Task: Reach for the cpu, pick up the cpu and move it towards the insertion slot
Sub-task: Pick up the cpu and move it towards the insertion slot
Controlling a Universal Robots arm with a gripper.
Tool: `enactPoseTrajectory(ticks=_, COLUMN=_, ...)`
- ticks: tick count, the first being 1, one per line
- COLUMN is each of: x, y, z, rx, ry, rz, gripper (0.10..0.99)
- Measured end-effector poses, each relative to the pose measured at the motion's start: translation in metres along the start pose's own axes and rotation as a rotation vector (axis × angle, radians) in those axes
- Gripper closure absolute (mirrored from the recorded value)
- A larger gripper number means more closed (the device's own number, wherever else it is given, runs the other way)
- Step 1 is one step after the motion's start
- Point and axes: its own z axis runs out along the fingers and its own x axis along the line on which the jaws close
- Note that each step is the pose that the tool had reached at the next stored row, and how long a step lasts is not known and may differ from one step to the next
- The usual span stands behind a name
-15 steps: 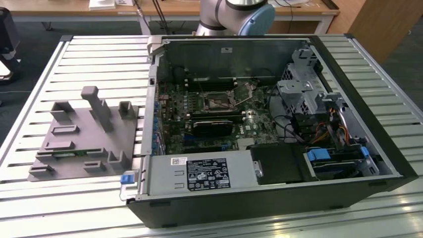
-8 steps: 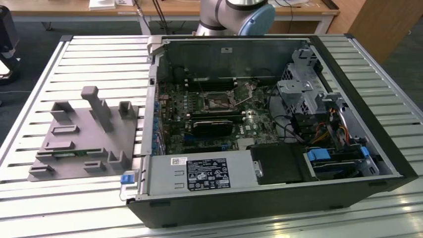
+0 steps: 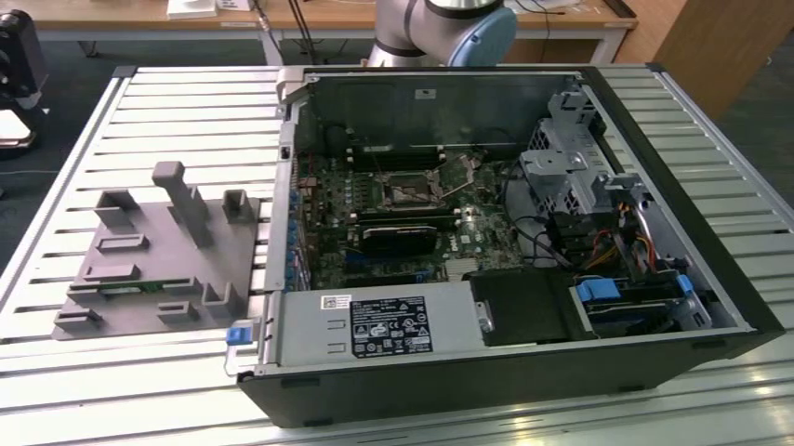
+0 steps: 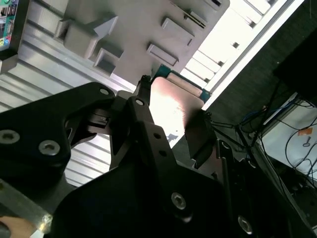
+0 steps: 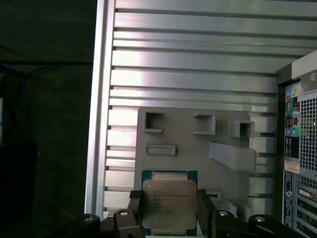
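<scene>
The cpu (image 5: 170,197), a flat square chip with a silvery top and a green rim, sits between my gripper's (image 5: 170,210) two black fingers (image 5: 134,207), above the grey fixture plate (image 5: 198,144). In the second wrist view the cpu (image 4: 173,101) shows pale and glaring, with the gripper (image 4: 171,116) shut on its opposite edges. The insertion slot (image 3: 407,189), a small square socket with a metal frame, lies on the green board inside the open computer case (image 3: 645,121) in the exterior view.
The grey fixture (image 3: 162,251) with upright pegs and blocks stands on the slatted metal table (image 3: 74,372) at the exterior view's left. A black card (image 3: 397,240) lies below the slot. The power supply (image 3: 372,325), drive cage (image 3: 564,172) and cables (image 3: 615,246) crowd the case. The arm's base (image 3: 447,28) rises behind.
</scene>
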Motion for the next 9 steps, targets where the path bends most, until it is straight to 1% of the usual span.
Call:
enactPoseTrajectory(ticks=5, x=-0.0130, y=-0.0003, z=-0.0001, rx=0.000, ry=0.0000, rz=0.000, gripper=0.557)
enactPoseTrajectory(ticks=9, x=-0.0210, y=-0.0006, z=-0.0002, rx=0.000, ry=0.0001, rz=0.000, gripper=0.557)
